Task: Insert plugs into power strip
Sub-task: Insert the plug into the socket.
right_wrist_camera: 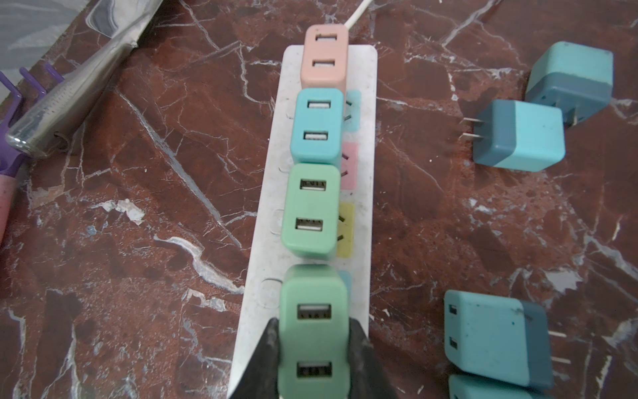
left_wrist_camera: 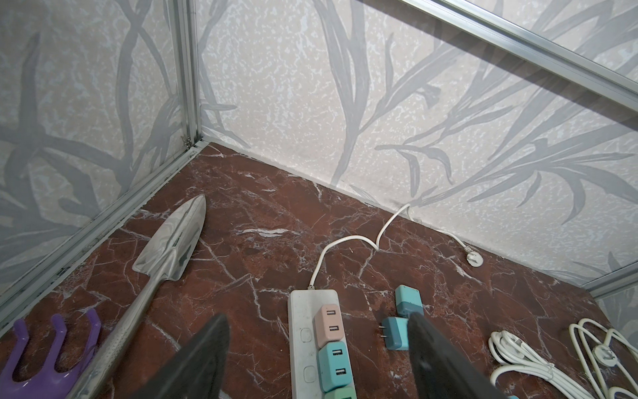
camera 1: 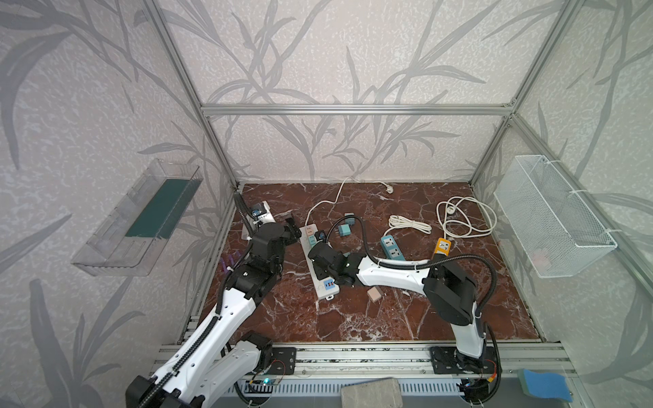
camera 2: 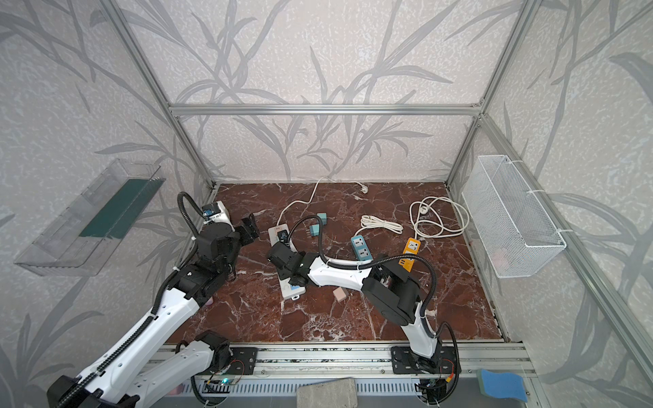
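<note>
Insertion of the mint-green cube-shaped plastic plug (right_wrist_camera: 310, 293), clenched in my right gripper (right_wrist_camera: 312, 342) at the fourth position on the long white plastic power strip (right_wrist_camera: 362, 69): I would press straight down, prongs square, while my left gripper (left_wrist_camera: 316, 324) hangs spread, empty.

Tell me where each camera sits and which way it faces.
Top views: high in front, looking down on the table; left arm, right arm show.
Left wrist: on left arm, facing back corner; open left end effector shows.
Right wrist: looking down the power strip; right end effector holding a green plug.
Shared: both wrist views show the pink plug.
</note>
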Robot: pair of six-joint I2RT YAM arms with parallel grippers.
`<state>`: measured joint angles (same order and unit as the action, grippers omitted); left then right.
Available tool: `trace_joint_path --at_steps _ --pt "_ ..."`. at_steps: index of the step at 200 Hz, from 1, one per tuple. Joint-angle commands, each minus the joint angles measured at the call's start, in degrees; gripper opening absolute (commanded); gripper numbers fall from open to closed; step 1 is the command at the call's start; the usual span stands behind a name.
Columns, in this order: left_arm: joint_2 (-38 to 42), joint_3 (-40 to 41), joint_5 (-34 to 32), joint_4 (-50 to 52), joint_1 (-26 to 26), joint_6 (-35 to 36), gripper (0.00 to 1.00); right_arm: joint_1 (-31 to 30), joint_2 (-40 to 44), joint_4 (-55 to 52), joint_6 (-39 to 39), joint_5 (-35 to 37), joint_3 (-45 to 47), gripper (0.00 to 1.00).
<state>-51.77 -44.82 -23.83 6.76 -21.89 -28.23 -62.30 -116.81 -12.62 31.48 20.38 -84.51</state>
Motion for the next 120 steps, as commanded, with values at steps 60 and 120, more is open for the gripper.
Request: trace_joint_path --at_steps 60,120 --pt "1.5 0.8 -1.1 -1.1 0.3 -0.9 0.80 -0.5 -7.6 -10.9 2.5 3.6 -6.6 0.00" --pt "1.7 0.8 -1.3 -1.1 0.4 -0.8 0.80 -0.7 -13.4 -15.0 2.9 2.8 -8.6 0.00"
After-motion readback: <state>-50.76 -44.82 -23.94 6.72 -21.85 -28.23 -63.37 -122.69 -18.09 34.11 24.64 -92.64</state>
